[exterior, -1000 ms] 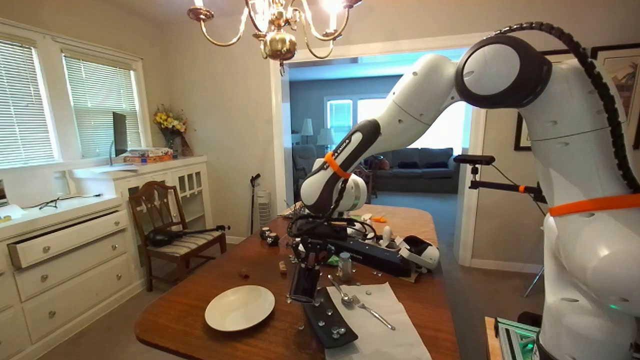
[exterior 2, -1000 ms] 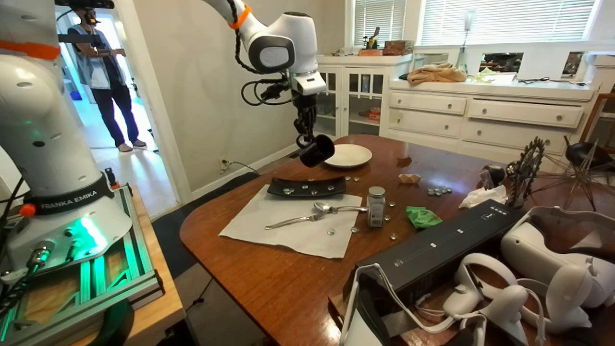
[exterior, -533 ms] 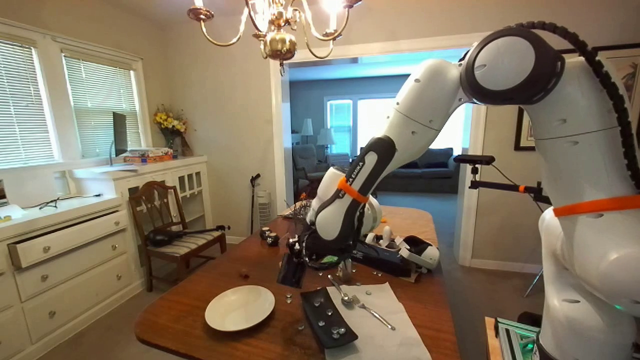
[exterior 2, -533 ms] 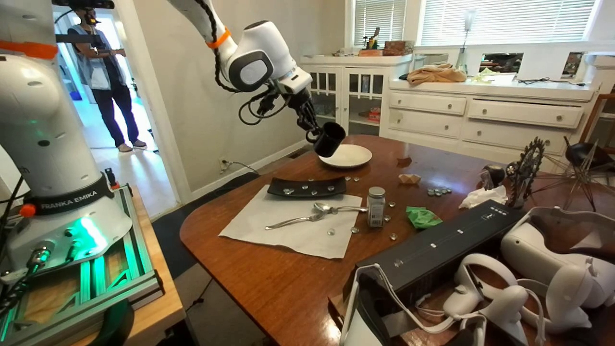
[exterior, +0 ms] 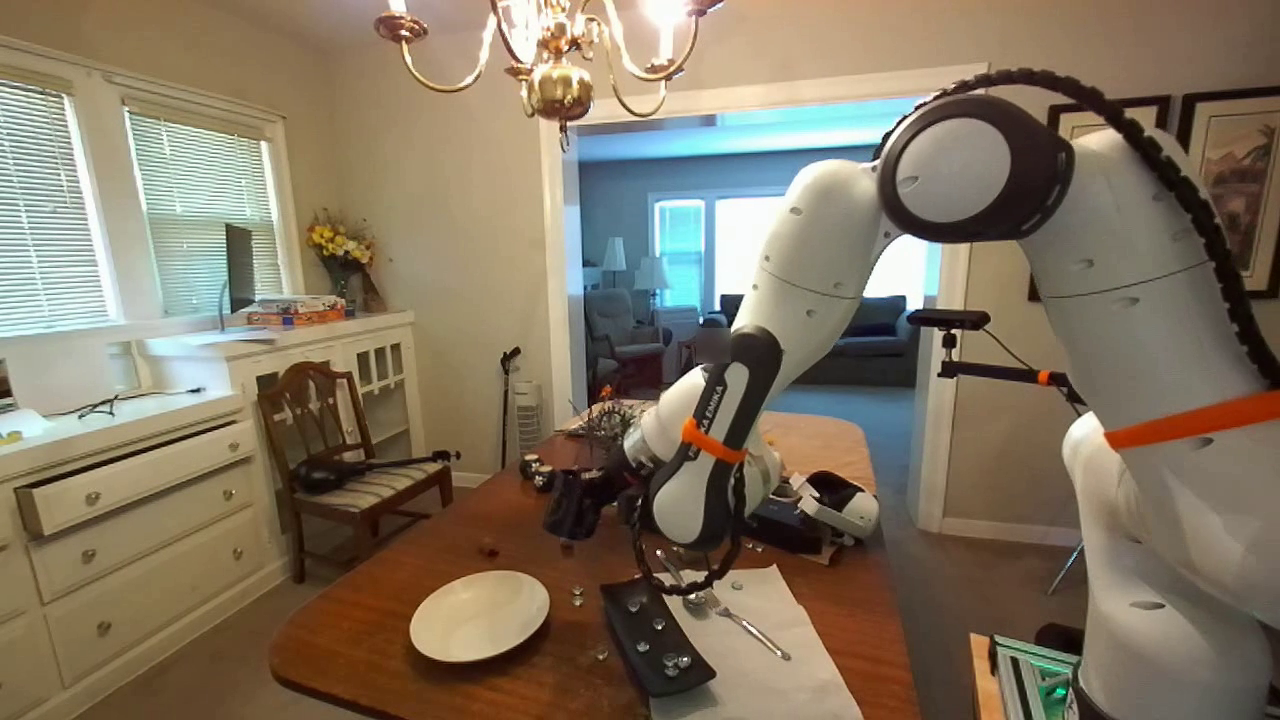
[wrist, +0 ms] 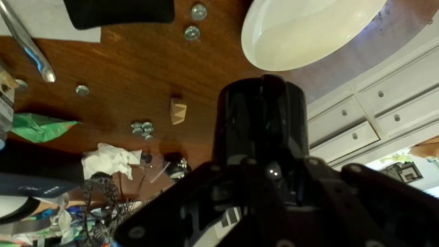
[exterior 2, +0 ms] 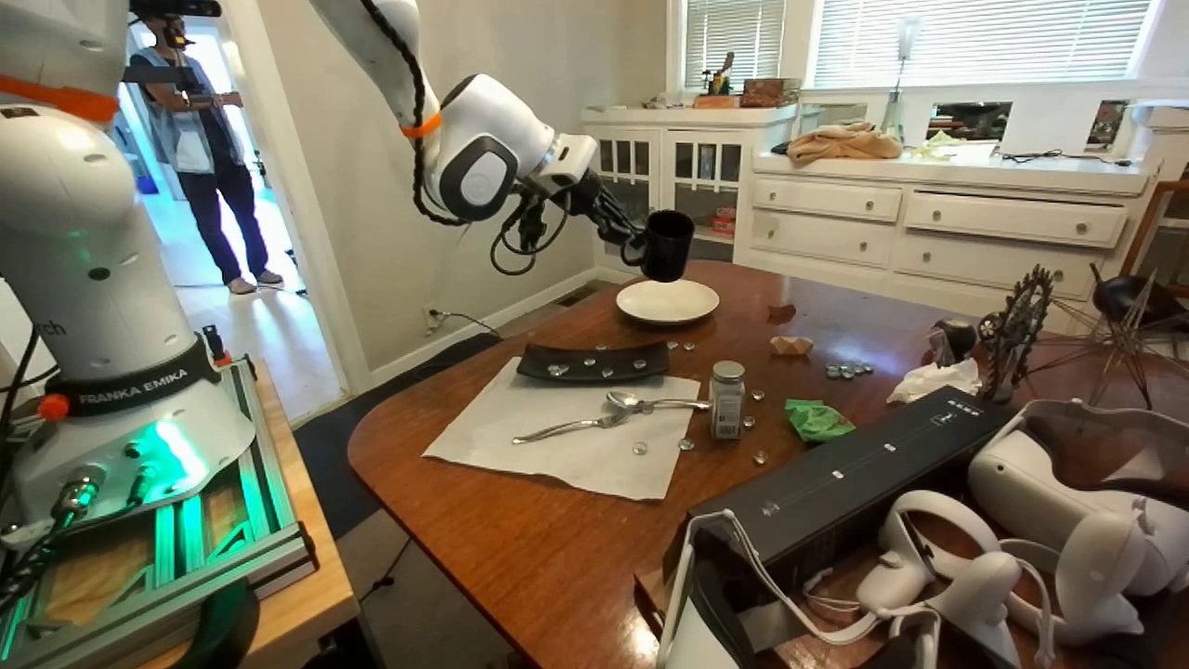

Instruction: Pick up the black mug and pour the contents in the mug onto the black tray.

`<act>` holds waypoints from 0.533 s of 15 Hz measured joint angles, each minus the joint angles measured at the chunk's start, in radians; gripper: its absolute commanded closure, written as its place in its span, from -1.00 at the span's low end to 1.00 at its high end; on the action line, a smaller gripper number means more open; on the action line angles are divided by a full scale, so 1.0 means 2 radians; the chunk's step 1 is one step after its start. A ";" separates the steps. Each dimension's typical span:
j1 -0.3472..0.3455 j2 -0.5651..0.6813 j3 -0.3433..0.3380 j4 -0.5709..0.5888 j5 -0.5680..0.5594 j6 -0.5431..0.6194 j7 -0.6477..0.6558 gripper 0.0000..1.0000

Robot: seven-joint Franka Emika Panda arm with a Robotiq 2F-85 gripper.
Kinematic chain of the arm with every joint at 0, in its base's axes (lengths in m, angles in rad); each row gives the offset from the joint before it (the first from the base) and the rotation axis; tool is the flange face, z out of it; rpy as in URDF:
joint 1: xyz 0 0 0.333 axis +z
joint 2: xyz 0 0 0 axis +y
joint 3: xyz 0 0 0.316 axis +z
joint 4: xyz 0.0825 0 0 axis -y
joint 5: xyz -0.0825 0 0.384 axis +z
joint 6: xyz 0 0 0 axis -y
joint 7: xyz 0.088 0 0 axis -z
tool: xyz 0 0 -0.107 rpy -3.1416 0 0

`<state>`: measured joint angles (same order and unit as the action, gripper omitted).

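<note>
Tbl (exterior 2: 576, 548) below, blk mug (exterior 2: 670, 245) held hndl-side in gripper (exterior 2: 632, 242).

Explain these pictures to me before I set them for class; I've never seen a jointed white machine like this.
It is a jointed white robot arm ending in a black mechanical gripper. The two wide room views are taken from outside the robot; the close-up comes from its wrist. The gripper is closed on a small black cylindrical mug by its handle, clear of the brown wooden table. Things on the table include a round white plate, a white sheet, a shiny metal spoon and fork, and a flat black rectangular tray overlapping the sheet's edge. Clear rounded beads lie on tray and table. The mug's inside is unclear.
</note>
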<state>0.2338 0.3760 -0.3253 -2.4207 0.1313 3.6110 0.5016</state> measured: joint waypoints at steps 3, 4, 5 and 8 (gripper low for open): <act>-0.032 0.047 0.028 0.016 0.025 0.067 -0.086 0.90; -0.043 0.061 0.034 0.023 0.028 0.084 -0.113 0.90; -0.053 0.076 0.038 0.031 0.029 0.099 -0.139 0.90; -0.075 0.117 0.041 0.060 0.033 0.145 -0.205 0.90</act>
<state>0.0846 0.6104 -0.2438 -2.3005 0.1978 3.9014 0.0913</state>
